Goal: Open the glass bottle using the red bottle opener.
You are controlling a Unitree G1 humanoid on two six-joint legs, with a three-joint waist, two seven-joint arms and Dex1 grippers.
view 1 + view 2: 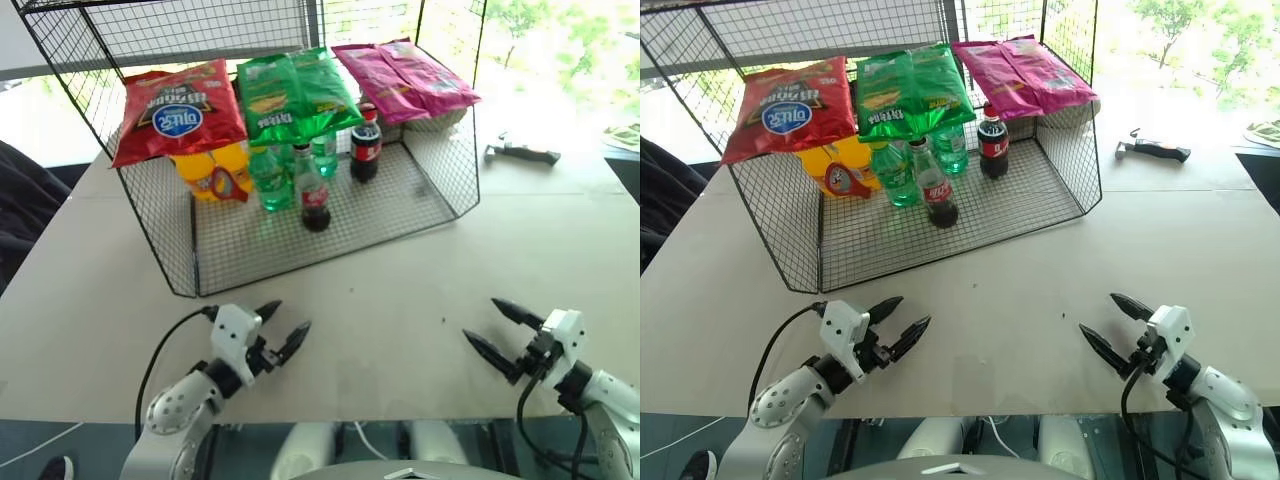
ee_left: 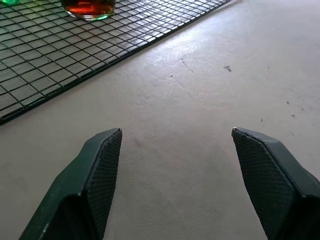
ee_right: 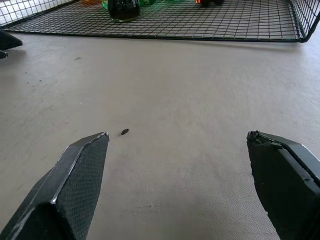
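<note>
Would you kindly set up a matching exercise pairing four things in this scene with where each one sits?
1. glass bottle
2. black-handled tool
3. red chip bag
4. left gripper

A. on top of the wire rack
B. above bare table, open and empty
C. front of the rack floor
D. on the table right of the rack

Pairs: 1-C, 2-D, 3-A, 4-B

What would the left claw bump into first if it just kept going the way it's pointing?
Probably bare table first, then the front edge of the wire basket. The left gripper, open and empty, aims forward and rightward; the glass bottle stands just beyond that edge, though depth is uncertain.
</note>
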